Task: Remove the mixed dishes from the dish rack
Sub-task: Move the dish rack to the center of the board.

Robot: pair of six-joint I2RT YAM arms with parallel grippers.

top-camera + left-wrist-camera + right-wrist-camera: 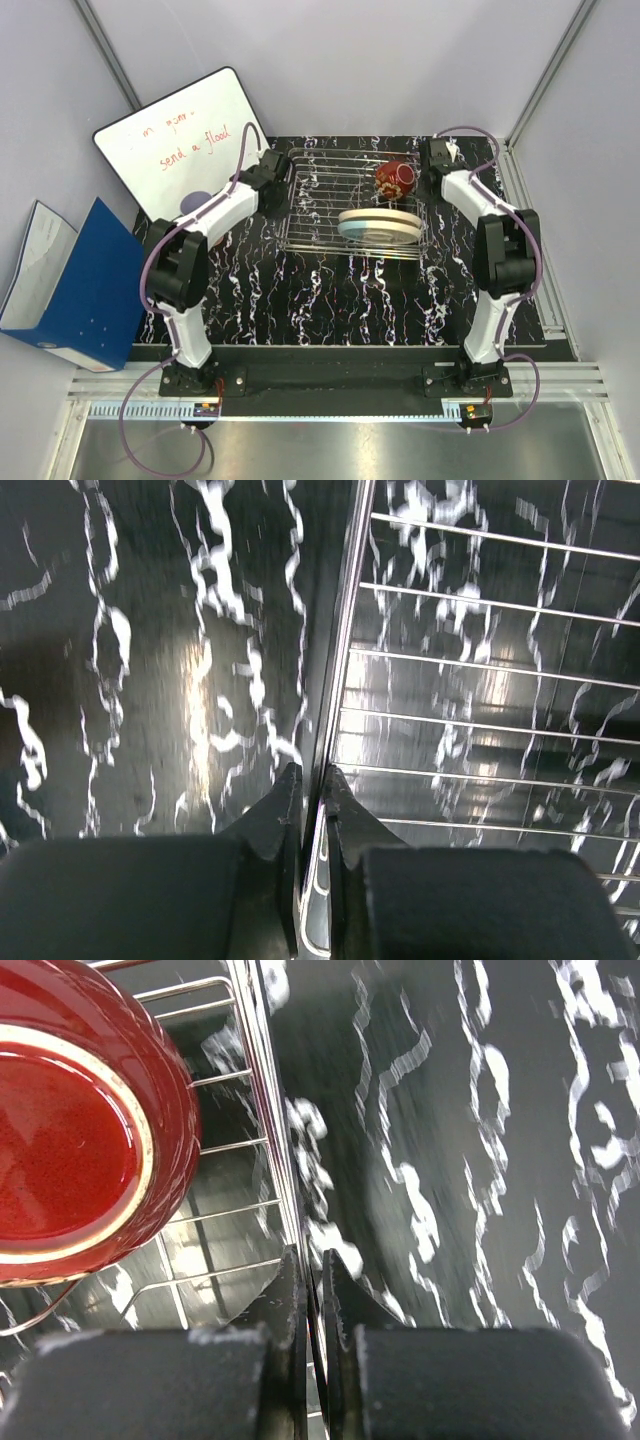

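Here, left tool [311, 773] pinched on dish rack [345, 630] rim, right tool [309, 1255] likewise.

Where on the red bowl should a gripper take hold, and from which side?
Probably its upper lip, from above. The red bowl seems tipped on its side in the dish rack's far right corner, so a finger can go inside and one outside; its round wall looks too wide.
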